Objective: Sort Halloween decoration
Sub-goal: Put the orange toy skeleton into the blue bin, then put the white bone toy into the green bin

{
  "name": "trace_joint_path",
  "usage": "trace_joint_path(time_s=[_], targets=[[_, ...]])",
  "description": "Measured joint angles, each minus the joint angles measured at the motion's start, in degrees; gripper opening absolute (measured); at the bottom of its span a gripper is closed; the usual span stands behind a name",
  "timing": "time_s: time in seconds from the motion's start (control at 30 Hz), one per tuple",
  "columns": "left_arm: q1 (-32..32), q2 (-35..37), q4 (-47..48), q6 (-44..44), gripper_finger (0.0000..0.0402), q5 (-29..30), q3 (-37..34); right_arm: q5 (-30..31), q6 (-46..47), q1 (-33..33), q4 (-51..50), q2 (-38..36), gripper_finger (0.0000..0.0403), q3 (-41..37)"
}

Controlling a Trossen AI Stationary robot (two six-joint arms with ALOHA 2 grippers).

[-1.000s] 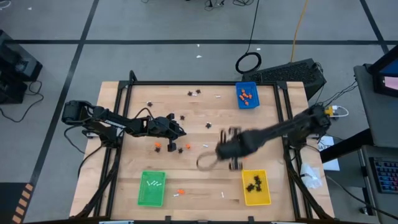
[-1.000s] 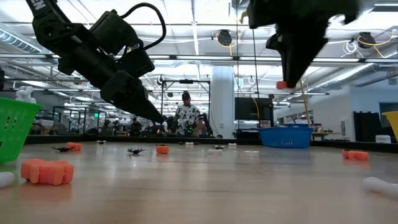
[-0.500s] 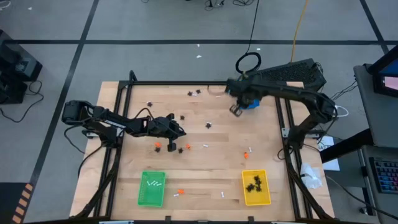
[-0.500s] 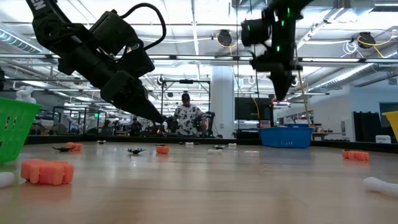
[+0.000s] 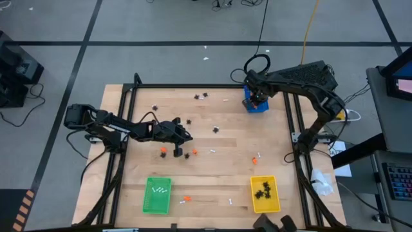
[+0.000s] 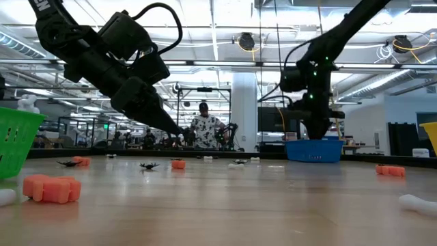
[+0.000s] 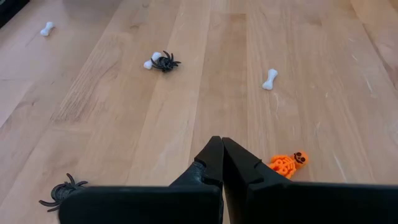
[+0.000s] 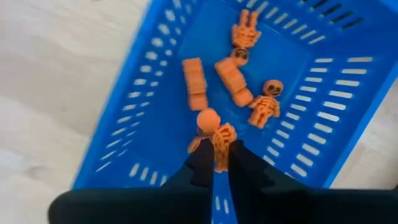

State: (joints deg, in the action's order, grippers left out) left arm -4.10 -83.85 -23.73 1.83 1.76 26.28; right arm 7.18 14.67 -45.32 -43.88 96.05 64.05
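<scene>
The right gripper (image 8: 214, 163), over mid-table a second ago, is now hanging above the blue tray (image 8: 323, 134) pinching an orange skeleton (image 8: 214, 134), so we are expecting a drop, while the left gripper (image 7: 221, 163) is waiting, jaws pressed together.

One camera hangs above me, looking straight down on the whole surface (image 5: 206, 161) and both my arms. Another sits at surface height, looking level across the boards into the room beyond the blue tray (image 6: 314, 149), where a person (image 6: 205, 128) stands. My right wrist camera peers close into that same blue tray (image 8: 155, 81); my left wrist camera looks closely along littered boards (image 7: 211, 81).
</scene>
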Motion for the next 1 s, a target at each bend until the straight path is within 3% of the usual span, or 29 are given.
trace_joint_path(time_s=[0.23, 0.6, 0.83, 1.0], targets=[[0.02, 0.00, -0.26, 0.00, 0.0000, -0.02, -0.01, 0.14, 0.36, -1.16, 2.36, 2.07, 0.0031, -0.05], [0.02, 0.00, -0.20, 0.00, 0.0000, -0.02, 0.00, 0.20, 0.85, -1.76, -0.40, 2.67, 0.0123, 1.78], [0.00, 0.00, -0.04, 0.02, 0.0000, -0.01, 0.00, -0.03, 1.29, 0.06, -10.68, -2.87, 0.0147, 6.82], [0.01, 0.00, 0.17, 0.04, 0.0000, 0.00, 0.00, -1.92, 10.10, 6.66, -17.10, -11.19, 0.0131, 1.09]])
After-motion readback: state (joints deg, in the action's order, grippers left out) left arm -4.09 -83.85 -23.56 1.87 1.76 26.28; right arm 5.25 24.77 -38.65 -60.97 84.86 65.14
